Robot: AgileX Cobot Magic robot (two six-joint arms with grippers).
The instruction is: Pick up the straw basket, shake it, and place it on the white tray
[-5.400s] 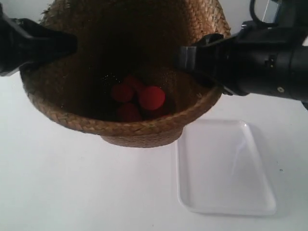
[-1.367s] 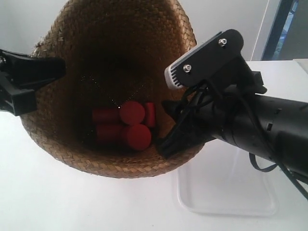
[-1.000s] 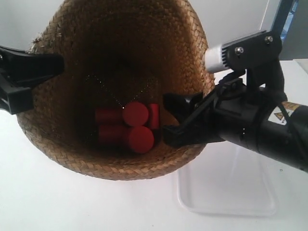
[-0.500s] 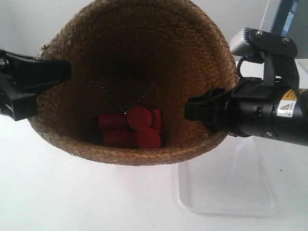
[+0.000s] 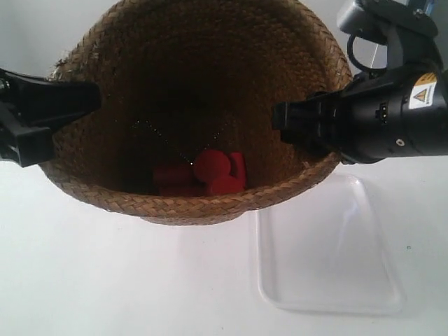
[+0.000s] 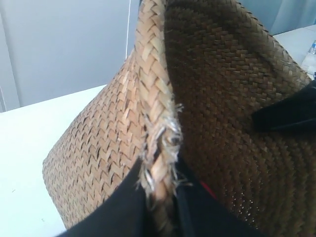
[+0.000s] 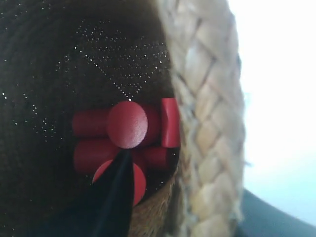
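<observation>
The straw basket (image 5: 189, 105) hangs above the surface (image 5: 105, 280), left jaws and right jaws each pinching its rim (red cylinders (image 5: 203, 175) inside), not yet set on the white tray (image 5: 329, 266) below it.

Beside the straw basket (image 5: 189, 84), the white tray (image 5: 329, 273) lies open.

Bright white tabletop (image 5: 91, 280) under soft, even light, with a plain pale grey wall (image 6: 64, 44) behind it.

The straw basket (image 5: 189, 70) holds cylinders (image 5: 203, 175); the white tray (image 5: 329, 259) lies nearby.
</observation>
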